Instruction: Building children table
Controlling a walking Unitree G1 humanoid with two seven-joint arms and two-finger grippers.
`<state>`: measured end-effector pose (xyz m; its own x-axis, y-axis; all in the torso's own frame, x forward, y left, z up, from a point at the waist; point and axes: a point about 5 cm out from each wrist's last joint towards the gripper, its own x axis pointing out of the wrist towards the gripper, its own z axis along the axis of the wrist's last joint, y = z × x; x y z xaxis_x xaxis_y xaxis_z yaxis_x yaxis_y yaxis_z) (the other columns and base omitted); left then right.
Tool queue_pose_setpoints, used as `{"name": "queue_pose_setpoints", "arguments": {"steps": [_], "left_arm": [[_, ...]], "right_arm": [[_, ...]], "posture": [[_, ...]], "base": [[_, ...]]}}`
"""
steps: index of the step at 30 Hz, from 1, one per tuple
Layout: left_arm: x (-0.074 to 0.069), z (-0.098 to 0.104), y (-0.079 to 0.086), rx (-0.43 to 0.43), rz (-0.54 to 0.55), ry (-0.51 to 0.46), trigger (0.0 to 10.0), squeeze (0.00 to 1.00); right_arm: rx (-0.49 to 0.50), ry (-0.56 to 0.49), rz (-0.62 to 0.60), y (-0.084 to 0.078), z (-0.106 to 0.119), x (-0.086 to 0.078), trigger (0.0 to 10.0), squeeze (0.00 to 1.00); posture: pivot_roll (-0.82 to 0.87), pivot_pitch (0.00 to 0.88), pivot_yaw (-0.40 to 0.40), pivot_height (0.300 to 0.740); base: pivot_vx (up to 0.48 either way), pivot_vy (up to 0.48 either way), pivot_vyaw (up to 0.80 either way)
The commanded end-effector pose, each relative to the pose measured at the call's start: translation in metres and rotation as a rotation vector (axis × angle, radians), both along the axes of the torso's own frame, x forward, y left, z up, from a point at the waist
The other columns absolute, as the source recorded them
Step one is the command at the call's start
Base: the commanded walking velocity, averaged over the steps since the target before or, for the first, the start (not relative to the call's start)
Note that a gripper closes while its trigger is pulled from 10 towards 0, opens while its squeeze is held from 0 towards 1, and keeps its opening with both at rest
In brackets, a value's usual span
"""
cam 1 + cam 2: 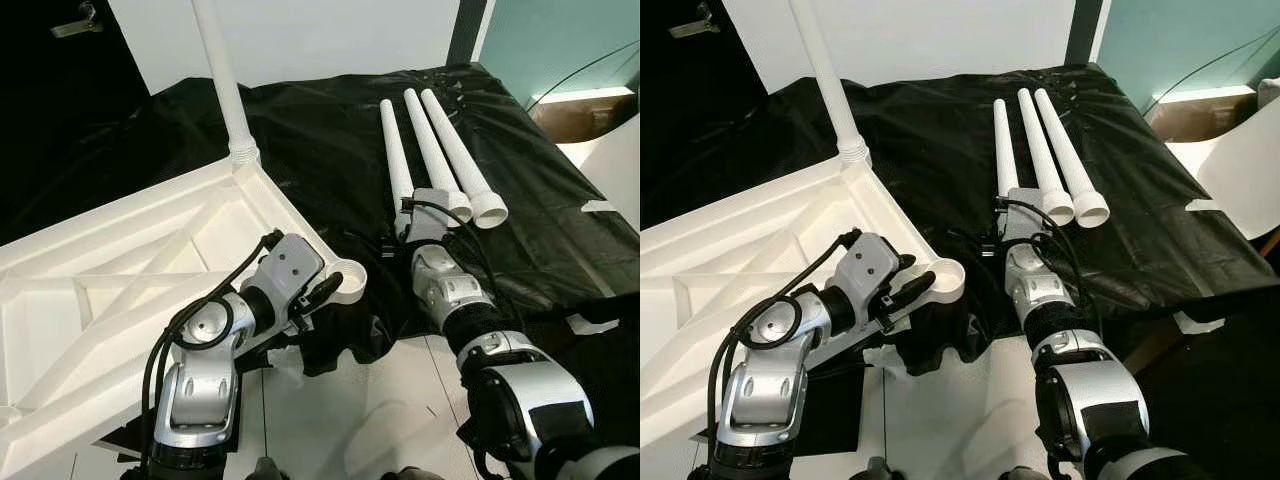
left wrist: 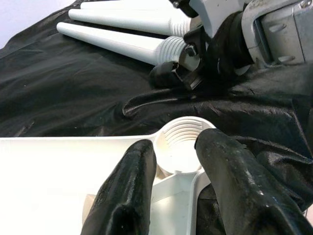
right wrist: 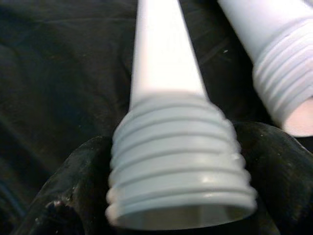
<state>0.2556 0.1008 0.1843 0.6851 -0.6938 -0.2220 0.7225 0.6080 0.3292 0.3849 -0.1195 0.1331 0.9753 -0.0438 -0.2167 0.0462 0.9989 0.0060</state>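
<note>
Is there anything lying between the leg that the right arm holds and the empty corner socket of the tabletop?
Nothing solid. The right gripper is closed on the threaded end of the leg. Between it and the socket, which the left gripper straddles, lies only wrinkled black cloth. The two other legs lie on the far side.

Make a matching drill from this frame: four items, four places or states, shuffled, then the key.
Items:
1. left pincer
2. right pincer
3. upright leg
4. tabletop

States:
A. screwed into the far corner socket
B. at the empty near corner socket
C. upside down, ribs showing
D. around the threaded end of a loose leg

Pairs: 1-B, 2-D, 3-A, 4-C
</note>
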Motion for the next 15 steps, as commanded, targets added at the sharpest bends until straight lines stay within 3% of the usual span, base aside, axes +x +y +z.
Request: {"name": "queue_pose_setpoints", "arguments": {"steps": [1, 11, 12, 13, 14, 15], "left_arm": [[0.0068, 0.0024, 0.0063, -0.007, 0.178, -0.076, 10.0, 0.00], [0.0073, 0.0024, 0.0057, -0.007, 0.177, -0.077, 10.0, 0.00], [0.0075, 0.0025, 0.0056, -0.007, 0.176, -0.078, 10.0, 0.00], [0.0075, 0.0025, 0.0056, -0.007, 0.176, -0.078, 10.0, 0.00], [0.0080, 0.0029, 0.0057, -0.007, 0.177, -0.078, 10.0, 0.00], [0.0080, 0.0029, 0.0057, -0.007, 0.177, -0.078, 10.0, 0.00]], "right_arm": [[0.018, 0.006, 0.006, 0.0021, 0.0025, 0.0022, 10.0, 0.00], [0.002, 0.024, 0.022, 0.0040, -0.0026, 0.0008, 10.0, 0.00], [0.001, 0.022, 0.023, 0.0042, -0.0024, 0.0007, 4.0, 0.00], [0.001, 0.022, 0.023, 0.0042, -0.0024, 0.0007, 4.0, 0.00], [0.000, 0.018, 0.024, 0.0044, -0.0021, 0.0006, 0.0, 0.00], [0.000, 0.018, 0.024, 0.0044, -0.0021, 0.0006, 0.0, 0.00]], "posture": [[0.10, 0.055, 0.026, 0.740], [0.10, 0.040, 0.023, 0.740], [0.10, 0.039, 0.022, 0.740], [0.10, 0.039, 0.022, 0.740], [0.10, 0.039, 0.022, 0.740], [0.10, 0.039, 0.022, 0.740]], "base": [[0.000, 0.000, 0.00], [0.000, 0.000, 0.00], [0.000, 0.000, 0.00], [0.000, 0.000, 0.00], [0.000, 0.000, 0.00], [0.000, 0.000, 0.00]]}}
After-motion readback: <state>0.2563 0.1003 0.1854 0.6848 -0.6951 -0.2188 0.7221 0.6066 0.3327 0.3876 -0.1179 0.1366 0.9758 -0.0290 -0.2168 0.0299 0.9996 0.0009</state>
